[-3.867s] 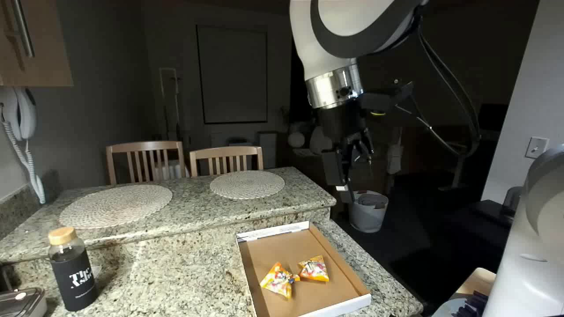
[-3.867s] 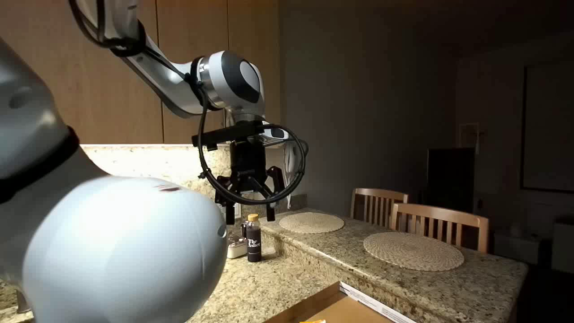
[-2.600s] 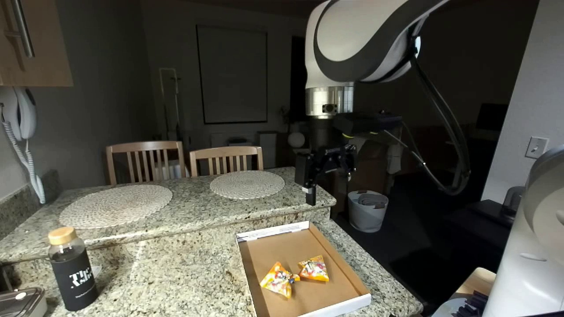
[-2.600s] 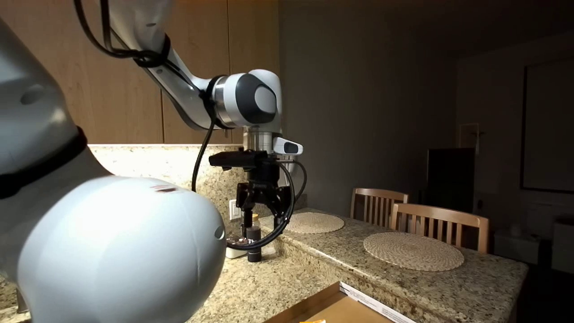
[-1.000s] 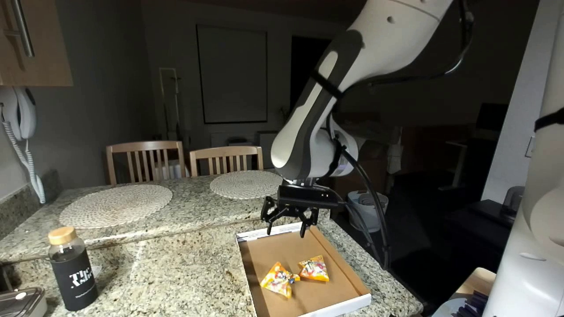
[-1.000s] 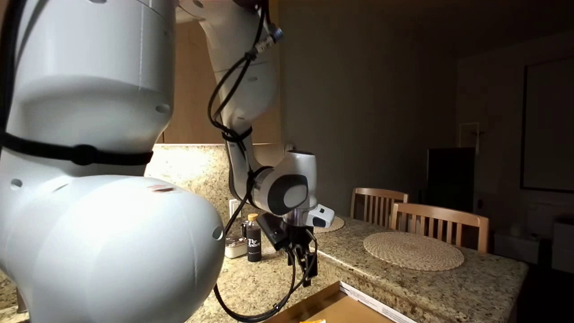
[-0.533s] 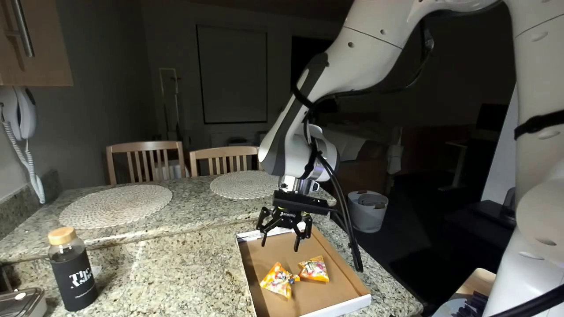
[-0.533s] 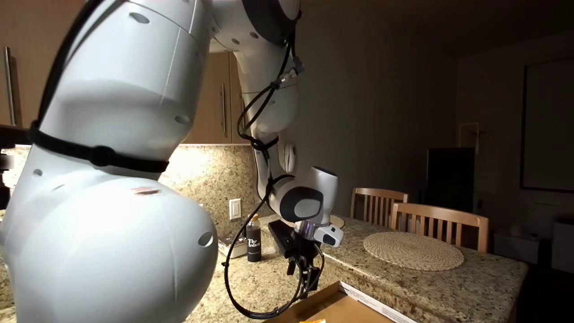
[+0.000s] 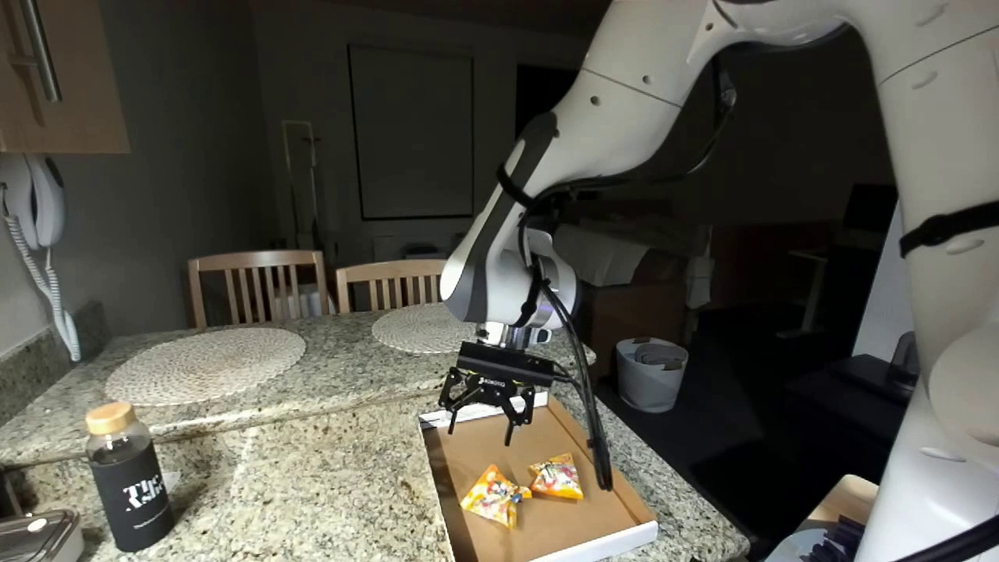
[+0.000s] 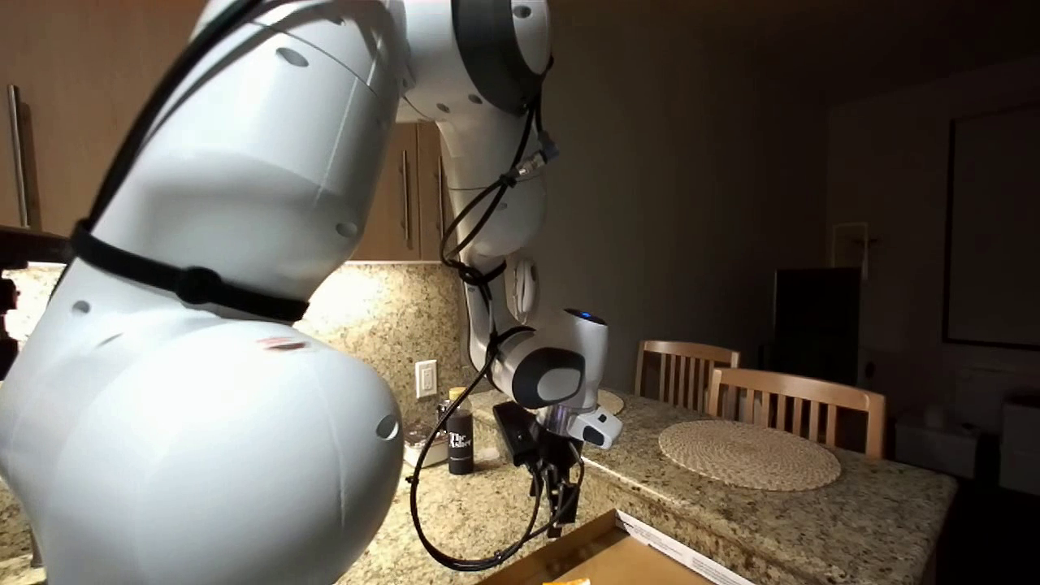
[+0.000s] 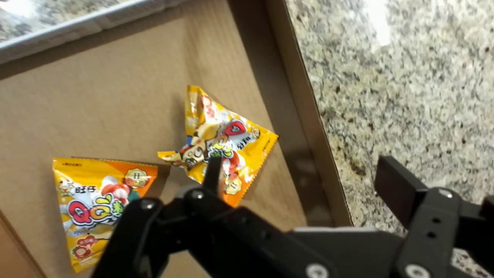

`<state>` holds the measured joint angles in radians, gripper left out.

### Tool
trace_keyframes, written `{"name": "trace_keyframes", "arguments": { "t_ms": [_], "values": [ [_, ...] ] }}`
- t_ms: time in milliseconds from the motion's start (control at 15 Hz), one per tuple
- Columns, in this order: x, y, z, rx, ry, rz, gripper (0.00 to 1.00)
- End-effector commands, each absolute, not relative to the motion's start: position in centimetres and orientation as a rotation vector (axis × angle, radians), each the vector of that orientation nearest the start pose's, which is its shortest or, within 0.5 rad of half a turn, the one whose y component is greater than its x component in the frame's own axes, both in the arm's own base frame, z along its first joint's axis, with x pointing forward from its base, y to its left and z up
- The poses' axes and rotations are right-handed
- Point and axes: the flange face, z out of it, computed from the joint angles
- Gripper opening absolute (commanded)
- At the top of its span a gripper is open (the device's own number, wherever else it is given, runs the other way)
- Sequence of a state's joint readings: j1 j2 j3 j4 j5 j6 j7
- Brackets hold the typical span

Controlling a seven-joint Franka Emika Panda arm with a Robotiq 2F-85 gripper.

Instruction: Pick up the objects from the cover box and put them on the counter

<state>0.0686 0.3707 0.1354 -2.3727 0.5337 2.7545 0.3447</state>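
Two orange-yellow wedge-shaped snack packets, a left one (image 9: 493, 497) and a right one (image 9: 557, 476), lie close together on the brown floor of the cover box (image 9: 605, 544). In the wrist view the right one is near the box wall, its lower part behind a finger (image 11: 213, 173); the left one is partly covered by the gripper's linkage. Only an orange sliver (image 10: 569, 582) shows in an exterior view. My gripper (image 9: 479, 437) hangs open above the box's far end, nothing between its fingers. Speckled counter (image 9: 328, 484) lies beside the box.
A dark bottle (image 9: 129, 484) with a wooden cap stands on the counter, next to a lidded container (image 9: 43, 537). Behind the box rises a raised granite ledge (image 9: 335, 367) bearing two round placemats (image 9: 207, 365). A cable (image 9: 593, 421) loops down beside the gripper.
The arm has swung round and lowered, bringing the gripper from beyond the ledge's end to over the box. Lately it shifted slightly left. The packets and box have stayed put.
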Motion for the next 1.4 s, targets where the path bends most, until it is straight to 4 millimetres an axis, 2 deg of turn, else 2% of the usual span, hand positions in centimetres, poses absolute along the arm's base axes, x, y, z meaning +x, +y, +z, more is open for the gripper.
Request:
{"name": "trace_keyframes", "arguments": {
  "t_ms": [0, 133, 333, 533, 667, 800, 1067, 1333],
  "values": [
    [54.1, 8.0, 12.9, -2.672, 1.123, 0.134, 1.0],
    [55.4, 6.6, 11.2, -2.65, 1.246, 0.258, 1.0],
    [55.6, 5.0, 9.3, -2.587, 1.306, 0.524, 1.0],
    [55.7, 4.9, 8.2, -2.535, 1.305, 0.706, 1.0],
    [56.4, 4.9, 6.8, -2.501, 1.354, 0.829, 1.0],
    [56.9, 4.2, 5.8, -2.454, 1.4, 0.883, 1.0],
    [58.6, 2.0, 3.8, -2.362, 1.519, 0.843, 1.0],
    [58.8, 0.6, 2.9, -2.288, 1.607, 0.822, 0.98]
  ]
}}
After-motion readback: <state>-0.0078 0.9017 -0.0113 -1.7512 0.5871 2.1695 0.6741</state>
